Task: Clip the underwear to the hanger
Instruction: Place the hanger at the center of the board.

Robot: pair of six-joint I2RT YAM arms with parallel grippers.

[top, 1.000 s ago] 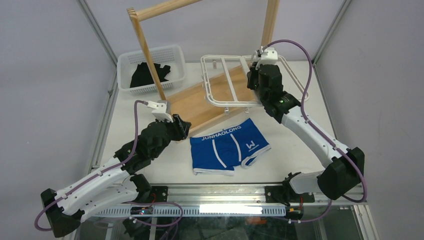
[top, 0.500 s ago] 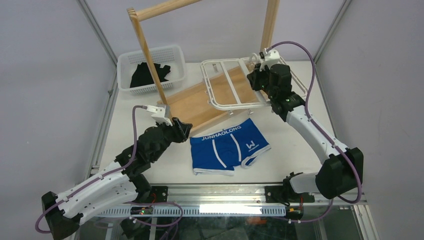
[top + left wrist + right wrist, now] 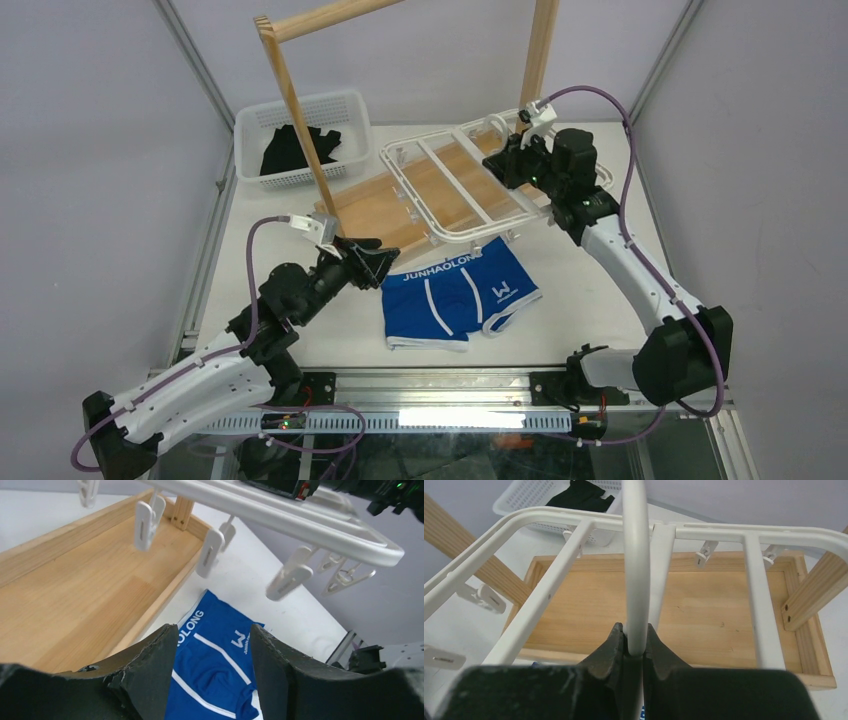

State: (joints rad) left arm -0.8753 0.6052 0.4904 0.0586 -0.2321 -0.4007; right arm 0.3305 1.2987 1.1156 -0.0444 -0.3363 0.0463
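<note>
lying flat on the table [image 3: 620,290], the underwear [image 3: 455,300] sits just in front of the wooden rack [image 3: 290,90]. the left gripper [image 3: 212,632] hovers beside the waistband, fingers apart with nothing between them. the right gripper [image 3: 634,642] is pinched onto a thin bar of the hanger [image 3: 450,195], which hangs tilted over the rack's base. the briefs look soft, light and floppy; i'd pinch the waistband edge. it reads "junhaolong", and there's a "w" logo on one leg.

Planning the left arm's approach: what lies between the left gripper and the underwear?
Top view: only a sliver of bare table between the left gripper and the underwear.
</note>
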